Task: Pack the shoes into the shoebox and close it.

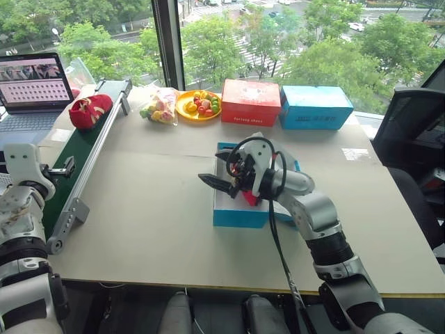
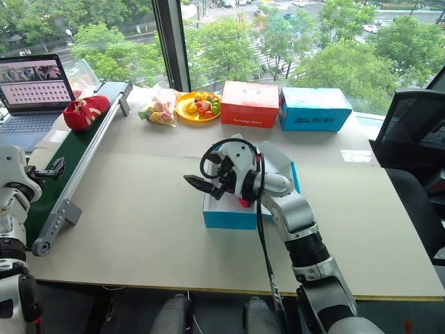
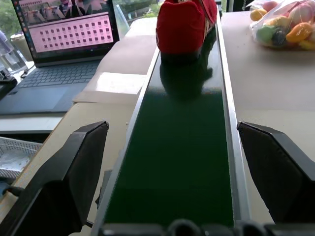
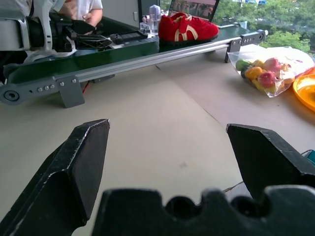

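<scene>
One red shoe [image 1: 89, 111] lies at the far end of the green conveyor belt [image 3: 182, 147]; it also shows as the shoe [image 4: 187, 28]. My left gripper [image 3: 172, 162] hovers open over the belt's near end, well short of that shoe, with nothing between its fingers. The light blue shoebox [image 1: 236, 216] stands open in the middle of the table. Something red [image 1: 249, 200] lies inside it, mostly hidden by my right arm. My right gripper [image 1: 212, 183] hangs open and empty over the box's left edge, pointing left.
A laptop [image 1: 35, 80] sits left of the belt. Along the table's back edge are a bag of fruit [image 1: 158, 106], a yellow plate of fruit [image 1: 198, 104], a red box [image 1: 250, 102] and another blue box [image 1: 314, 106]. An office chair [image 1: 410, 125] stands at the right.
</scene>
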